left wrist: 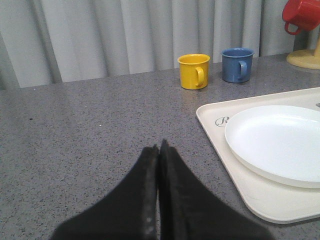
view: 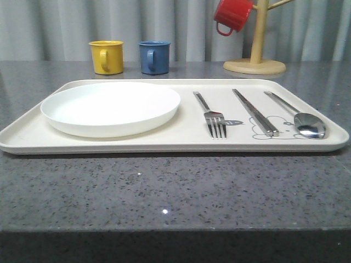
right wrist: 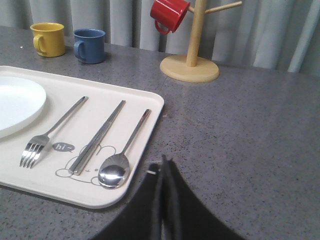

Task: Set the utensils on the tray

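The cream tray (view: 181,143) lies across the grey table, and its right half carries three silver utensils side by side: a fork (view: 211,116), a pair of chopsticks (view: 254,111) and a spoon (view: 299,116). The right wrist view shows the same fork (right wrist: 50,134), chopsticks (right wrist: 97,137) and spoon (right wrist: 120,161) on the tray (right wrist: 145,107). My right gripper (right wrist: 163,162) is shut and empty, hovering over bare table just off the tray's near right corner. My left gripper (left wrist: 159,148) is shut and empty over the table to the left of the tray (left wrist: 220,150).
A round white plate (view: 109,107) fills the tray's left half. Behind the tray stand a yellow mug (view: 106,56) and a blue mug (view: 154,57). A wooden mug tree (view: 255,60) at the back right holds a red mug (view: 232,15). Curtains close off the back.
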Available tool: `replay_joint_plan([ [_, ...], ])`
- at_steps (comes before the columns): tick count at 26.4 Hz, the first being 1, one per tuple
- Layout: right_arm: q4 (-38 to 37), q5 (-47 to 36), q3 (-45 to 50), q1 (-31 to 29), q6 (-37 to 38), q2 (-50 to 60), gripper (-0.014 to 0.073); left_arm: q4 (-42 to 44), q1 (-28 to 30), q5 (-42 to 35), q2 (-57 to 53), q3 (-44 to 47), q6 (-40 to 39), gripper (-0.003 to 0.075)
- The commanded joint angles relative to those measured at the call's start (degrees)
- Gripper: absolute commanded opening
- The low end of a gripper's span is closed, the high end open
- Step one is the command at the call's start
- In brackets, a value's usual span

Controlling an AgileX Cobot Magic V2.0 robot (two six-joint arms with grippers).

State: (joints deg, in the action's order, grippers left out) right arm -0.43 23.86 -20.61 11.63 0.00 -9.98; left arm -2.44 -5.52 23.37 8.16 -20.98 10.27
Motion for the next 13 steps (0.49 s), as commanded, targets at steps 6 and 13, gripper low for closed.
replay_joint_plan([
  [6, -0.7, -4.2, -1.4, -0.2, -0.4, -0.5, -0.0069, -0.6, 0.1, -5.6, -4.7, 4.0, -0.7, -0.0018],
  [13, -0.7, -4.0, -1.4, -0.2, -0.4, -0.5, -0.0069, -0.6, 0.1, -10.4, -9.8, 14.3, -0.7, -0.0018],
])
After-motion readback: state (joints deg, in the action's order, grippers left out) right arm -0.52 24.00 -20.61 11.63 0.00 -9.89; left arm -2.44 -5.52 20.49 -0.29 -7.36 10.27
